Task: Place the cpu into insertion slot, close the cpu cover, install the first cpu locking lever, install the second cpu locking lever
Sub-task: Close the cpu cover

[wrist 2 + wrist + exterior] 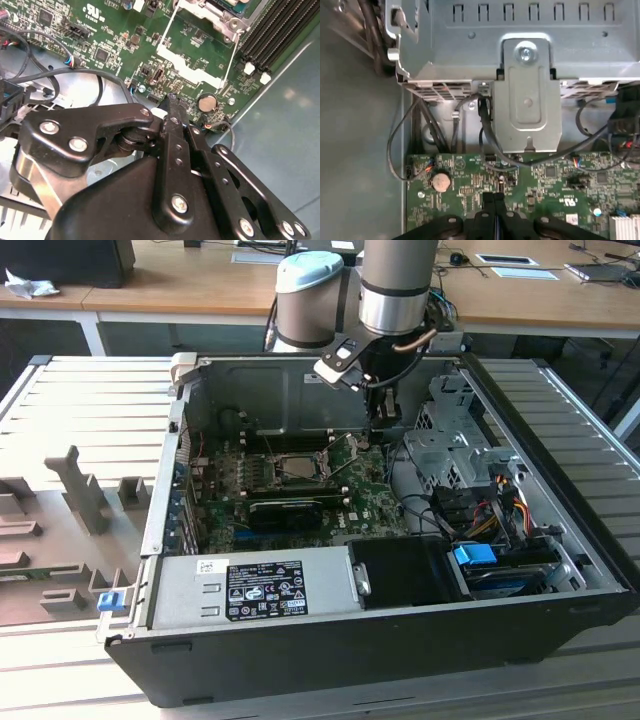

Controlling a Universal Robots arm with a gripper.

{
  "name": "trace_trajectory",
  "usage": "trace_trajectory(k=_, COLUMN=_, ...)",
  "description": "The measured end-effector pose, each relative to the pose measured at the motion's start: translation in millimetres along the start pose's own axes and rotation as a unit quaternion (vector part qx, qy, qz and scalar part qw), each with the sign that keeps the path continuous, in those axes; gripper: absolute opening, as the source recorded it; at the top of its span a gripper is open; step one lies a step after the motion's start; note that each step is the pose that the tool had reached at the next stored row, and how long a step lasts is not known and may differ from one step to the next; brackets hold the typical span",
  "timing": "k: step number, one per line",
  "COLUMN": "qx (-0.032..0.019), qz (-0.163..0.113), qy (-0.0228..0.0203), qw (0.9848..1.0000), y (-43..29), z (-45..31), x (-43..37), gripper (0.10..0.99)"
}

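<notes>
Two fingers (176, 131) of the gripper (495, 199) are pressed together on nothing, low over the green board (540, 185) near its coin cell (440, 181). The insertion slot (300, 466) sits apart, mid-board. Its cpu cover (216, 15) looks like thin, stiff metal, best pushed at the frame edge.

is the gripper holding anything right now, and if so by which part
Nothing is held. The gripper has its fingers pressed together with nothing between them, above the green board near the coin battery.
</notes>
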State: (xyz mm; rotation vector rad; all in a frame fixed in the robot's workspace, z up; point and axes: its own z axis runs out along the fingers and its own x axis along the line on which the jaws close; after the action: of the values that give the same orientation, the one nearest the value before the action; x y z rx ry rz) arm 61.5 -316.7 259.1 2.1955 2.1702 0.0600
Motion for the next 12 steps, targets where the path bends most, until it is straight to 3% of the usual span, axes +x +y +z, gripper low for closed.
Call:
trace_trajectory(k=9, qx=-0.0003, qz=0.0, qy=0.001, qw=1.0, y=-0.5, z=16.2, x=-0.8, gripper=0.106)
trace_trajectory(k=11, qx=0.0084, qz=0.0, qy=0.0031, qw=1.0, y=-1.5, z=16.6, x=-1.0, gripper=0.106)
trace_trajectory(k=12, qx=0.0196, qz=0.0, qy=0.0031, qw=0.9998, y=-2.1, z=16.5, x=-1.1, gripper=0.106)
